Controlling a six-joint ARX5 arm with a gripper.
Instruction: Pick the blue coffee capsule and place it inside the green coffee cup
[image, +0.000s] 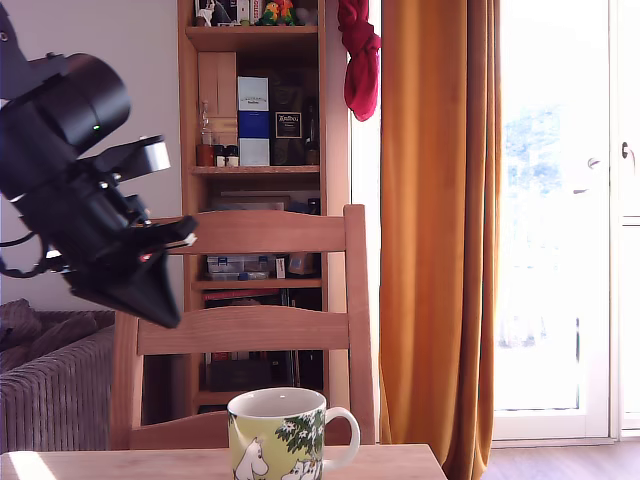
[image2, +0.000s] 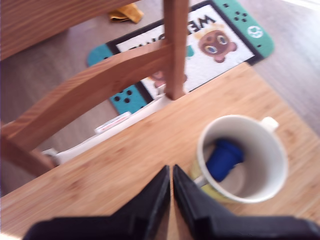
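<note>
The green coffee cup stands on the wooden table near its far edge, handle toward the exterior view's right. In the wrist view the cup shows its white inside, and the blue coffee capsule lies tilted in it, against the wall. My gripper hovers high above the table beside the cup, fingers pressed together with nothing between them. In the exterior view the black arm and gripper hang at the left, well above the cup.
A wooden chair stands right behind the table, its backrest close to the arm. A bookshelf and orange curtain are behind. A game-themed mat lies on the floor.
</note>
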